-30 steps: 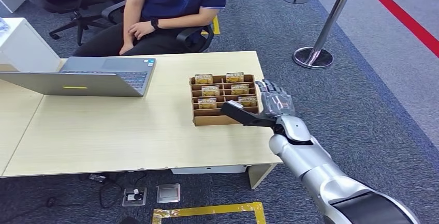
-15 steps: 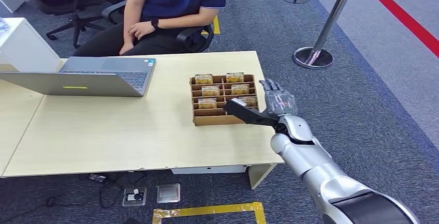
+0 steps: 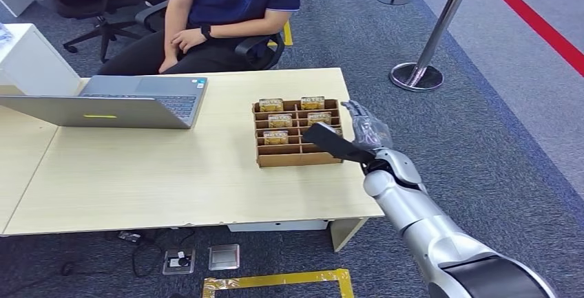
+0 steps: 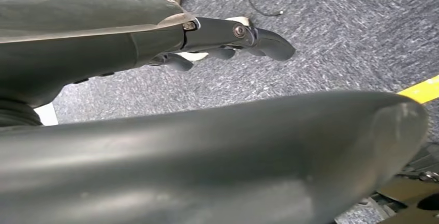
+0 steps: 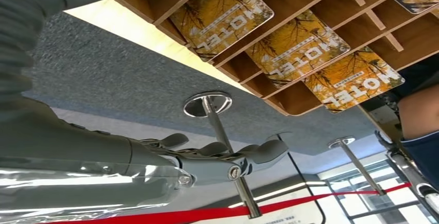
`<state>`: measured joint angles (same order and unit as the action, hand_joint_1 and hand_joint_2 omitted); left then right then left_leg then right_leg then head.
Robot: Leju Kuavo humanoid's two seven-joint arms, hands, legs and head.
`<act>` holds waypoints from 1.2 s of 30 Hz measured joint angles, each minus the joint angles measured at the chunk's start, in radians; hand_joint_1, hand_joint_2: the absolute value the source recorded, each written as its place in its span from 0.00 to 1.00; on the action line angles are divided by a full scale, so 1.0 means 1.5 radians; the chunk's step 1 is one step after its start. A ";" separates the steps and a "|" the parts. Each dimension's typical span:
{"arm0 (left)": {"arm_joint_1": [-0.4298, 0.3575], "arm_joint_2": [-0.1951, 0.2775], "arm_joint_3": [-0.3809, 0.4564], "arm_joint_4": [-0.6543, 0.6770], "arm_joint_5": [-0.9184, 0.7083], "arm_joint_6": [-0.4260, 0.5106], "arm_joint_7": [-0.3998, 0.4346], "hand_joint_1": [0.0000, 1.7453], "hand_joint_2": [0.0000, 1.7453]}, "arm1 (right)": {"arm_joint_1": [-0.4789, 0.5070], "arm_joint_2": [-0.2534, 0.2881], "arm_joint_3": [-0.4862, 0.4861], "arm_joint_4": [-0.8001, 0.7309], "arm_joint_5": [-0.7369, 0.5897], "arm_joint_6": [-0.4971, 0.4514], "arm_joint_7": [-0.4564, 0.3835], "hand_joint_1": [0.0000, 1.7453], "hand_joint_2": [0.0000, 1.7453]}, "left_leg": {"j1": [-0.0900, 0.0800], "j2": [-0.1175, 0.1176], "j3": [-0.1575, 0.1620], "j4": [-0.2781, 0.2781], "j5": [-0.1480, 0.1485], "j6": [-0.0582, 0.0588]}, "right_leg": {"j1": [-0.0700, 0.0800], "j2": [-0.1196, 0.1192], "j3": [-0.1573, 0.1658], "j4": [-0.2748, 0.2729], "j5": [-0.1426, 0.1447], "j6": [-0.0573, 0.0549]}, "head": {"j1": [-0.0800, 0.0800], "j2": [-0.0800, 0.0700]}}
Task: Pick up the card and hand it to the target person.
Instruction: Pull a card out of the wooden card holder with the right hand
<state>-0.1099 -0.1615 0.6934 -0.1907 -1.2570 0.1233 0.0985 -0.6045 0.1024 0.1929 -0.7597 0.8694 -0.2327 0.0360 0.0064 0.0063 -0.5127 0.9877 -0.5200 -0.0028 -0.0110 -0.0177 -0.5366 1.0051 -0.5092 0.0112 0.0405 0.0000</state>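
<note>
The right hand (image 3: 358, 136), fingers spread wide and holding nothing, hovers at the rack's (image 3: 297, 160) right edge beside the cards (image 3: 319, 118).

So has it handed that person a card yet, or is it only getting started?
Only getting started. Nothing is done: the yellow hotel cards all sit in the wooden rack on the table. In hand: the right hand hovers open at the rack's right end, thumb over the nearest slots, holding nothing. Left: grip a card, lift it out, and pass it to the seated person across the table.
</note>
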 joint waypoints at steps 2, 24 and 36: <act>0.000 0.001 0.000 0.000 0.000 0.000 0.001 0.00 0.00 | -0.001 0.001 0.000 0.000 -0.001 0.000 0.001 0.08 1.00 | 0.000 0.000 0.000 0.000 0.000 0.000 | 0.000 0.000 0.000 0.000 0.000 0.000 | 0.000 0.000; -0.011 -0.002 -0.013 0.000 -0.001 0.002 0.020 0.00 0.00 | -0.009 0.004 0.008 0.007 0.106 -0.047 0.105 0.30 1.00 | 0.000 0.000 0.000 0.000 0.000 0.000 | 0.000 0.000 0.000 0.000 0.000 0.000 | 0.000 0.000; -0.019 -0.006 -0.024 0.000 -0.006 0.000 0.035 0.00 0.00 | -0.009 0.006 0.007 0.006 0.125 -0.031 0.115 0.34 1.00 | 0.000 0.000 0.000 0.000 0.000 0.000 | 0.000 0.000 0.000 0.000 0.000 0.000 | 0.000 0.000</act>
<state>-0.1379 -0.1700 0.6571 -0.1907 -1.2660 0.1239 0.1509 -0.6179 0.1107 0.2037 -0.7507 1.0562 -0.2787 0.2083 0.0064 0.0063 -0.5127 0.9879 -0.5199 -0.0028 -0.0110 -0.0177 -0.5367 1.0051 -0.5091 0.0111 0.0403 0.0000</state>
